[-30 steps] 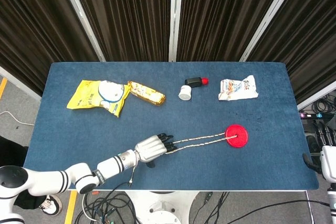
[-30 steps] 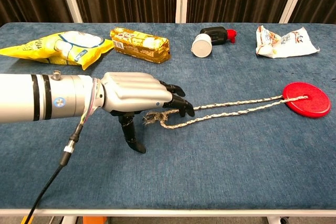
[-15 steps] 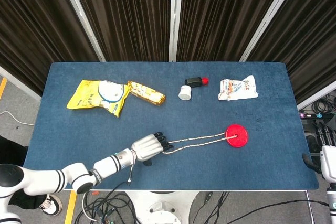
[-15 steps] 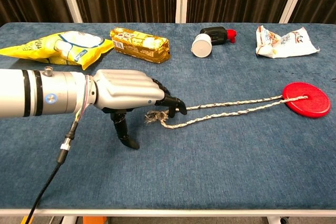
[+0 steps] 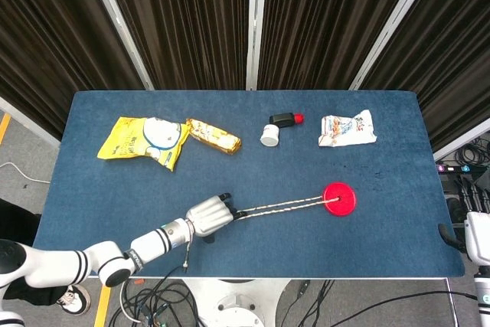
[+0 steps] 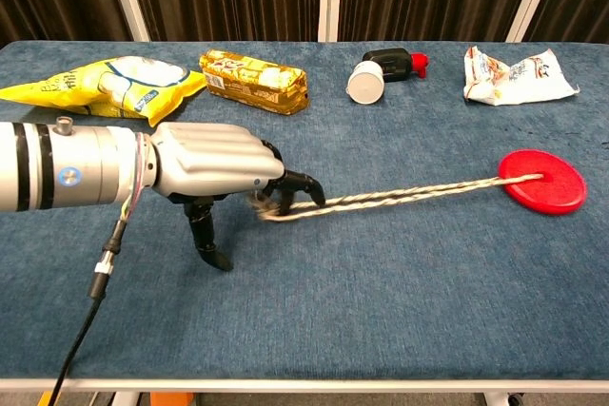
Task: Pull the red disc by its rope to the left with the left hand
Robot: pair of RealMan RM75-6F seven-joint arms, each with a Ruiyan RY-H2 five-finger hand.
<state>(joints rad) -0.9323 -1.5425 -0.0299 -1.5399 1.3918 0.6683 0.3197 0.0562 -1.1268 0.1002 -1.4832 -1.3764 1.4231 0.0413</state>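
The red disc [image 5: 339,197] [image 6: 541,181] lies flat on the blue table, right of centre. Its braided rope [image 5: 282,206] [image 6: 409,197] runs taut to the left from the disc's middle. My left hand [image 5: 208,217] [image 6: 214,165] holds the rope's frayed end under its curled fingers, with the thumb pointing down onto the cloth. The right hand shows at the right edge of the head view.
Along the far side lie a yellow snack bag [image 5: 143,139] [image 6: 100,85], a golden wrapped bar [image 5: 213,135] [image 6: 255,82], a white cup beside a black-and-red bottle [image 5: 277,128] [image 6: 383,72], and a white crumpled packet [image 5: 347,129] [image 6: 512,75]. The table's near edge [image 6: 314,384] runs close below my forearm.
My left hand has moved left with the rope's end in it. The rope's two strands have drawn straight and taut, and the red disc has slid a little to the left.
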